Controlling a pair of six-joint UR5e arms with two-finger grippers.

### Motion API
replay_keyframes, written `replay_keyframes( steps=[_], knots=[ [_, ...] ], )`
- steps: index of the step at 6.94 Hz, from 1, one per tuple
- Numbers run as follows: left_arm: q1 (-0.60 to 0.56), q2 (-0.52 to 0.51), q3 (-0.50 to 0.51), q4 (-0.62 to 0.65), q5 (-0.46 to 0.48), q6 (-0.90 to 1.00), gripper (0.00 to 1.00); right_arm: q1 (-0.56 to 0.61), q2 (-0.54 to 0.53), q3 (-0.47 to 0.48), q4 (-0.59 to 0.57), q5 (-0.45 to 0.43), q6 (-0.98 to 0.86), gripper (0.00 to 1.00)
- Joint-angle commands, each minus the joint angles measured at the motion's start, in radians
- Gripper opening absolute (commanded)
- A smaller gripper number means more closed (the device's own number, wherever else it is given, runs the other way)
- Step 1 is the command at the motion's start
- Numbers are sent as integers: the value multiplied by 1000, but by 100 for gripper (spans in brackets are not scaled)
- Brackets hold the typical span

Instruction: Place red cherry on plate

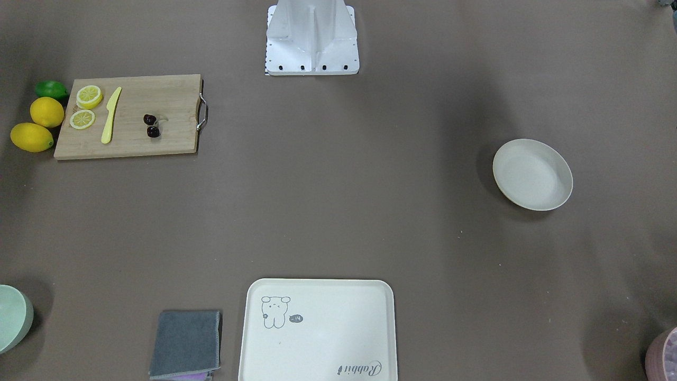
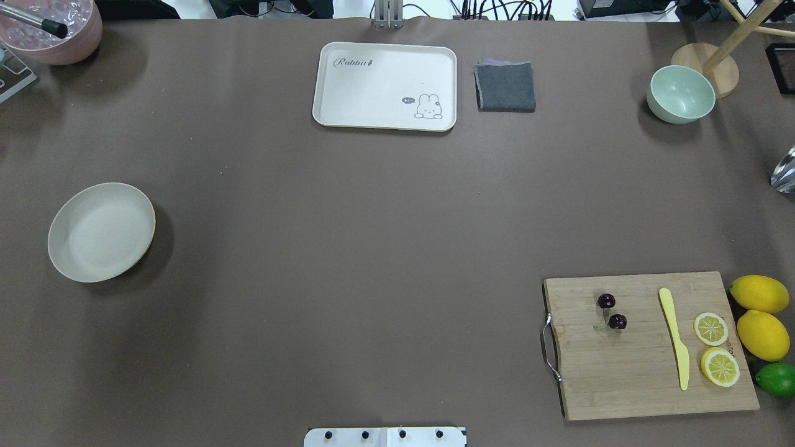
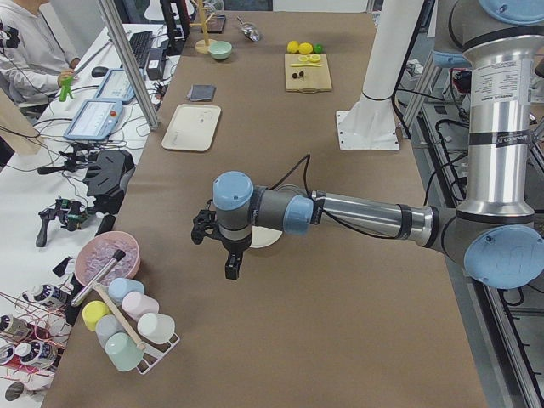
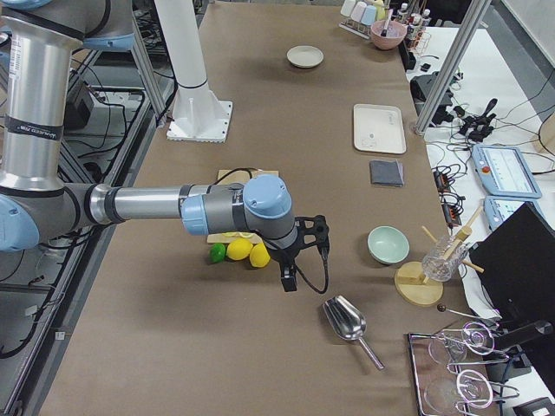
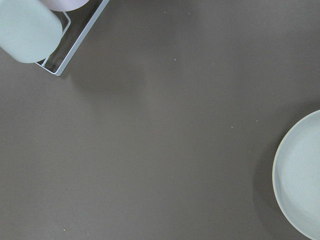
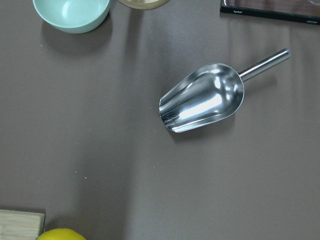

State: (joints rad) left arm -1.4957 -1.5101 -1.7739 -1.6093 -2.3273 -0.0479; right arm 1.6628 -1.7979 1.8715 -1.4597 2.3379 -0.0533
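the red cherry [image 2: 607,302] lies on a wooden cutting board [image 2: 627,372], on the robot's right side of the table and near its base. it is two small dark fruits joined by thin pale stems, on the left part of the board, not far from the metal handle. on the same board, to the right of the cherry, lie a yellow knife [image 2: 675,338] and two lemon slices [image 2: 710,328]. just beyond the right edge of the board sit two whole lemons [image 2: 759,293] and a lime [image 2: 776,379].

the plate [image 2: 101,231] stands well apart, on the left side of the table, and nothing is on it.

the left gripper [image 3: 228,259] hangs over the table just beside the plate; its wrist camera sees the plate's rim at the edge, part of a rack with cups and brown table. i cannot tell how far its fingers are apart. the right gripper [image 4: 289,276] hangs over the table beside the lemons, at the right end. its camera looks down on a metal scoop [image 6: 202,104]. for this gripper too i cannot tell whether the fingers are apart or together. neither gripper has the cherry.

at the far side lie a cream tray [image 2: 385,84], a folded grey cloth [image 2: 505,87] and a pale green bowl [image 2: 681,94].
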Motion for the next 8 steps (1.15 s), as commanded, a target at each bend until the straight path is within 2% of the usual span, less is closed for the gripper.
replay_keyframes(
  steps=[1,2,3,4,6,7,8],
  knots=[
    [-11,-13,-24,-4,0,-9,98,0,-11,-9,36,35,-2,100],
    [-46,4,-101,-7,-3,-6,98,2,-20,-3,71,79,4,100],
    [-78,-11,-108,-45,-1,-3,98,14,-34,6,111,86,9,100],
    [-78,-45,-67,-187,-4,-9,98,34,-38,9,119,115,9,100],
    [-80,-33,-52,-224,-120,-1,98,57,-35,76,119,141,108,100],
    [-80,16,-55,-323,-124,-9,98,49,-31,124,118,167,189,100],
    [-77,30,-50,-390,-148,-83,98,40,-18,129,121,296,290,99]
  ],
)
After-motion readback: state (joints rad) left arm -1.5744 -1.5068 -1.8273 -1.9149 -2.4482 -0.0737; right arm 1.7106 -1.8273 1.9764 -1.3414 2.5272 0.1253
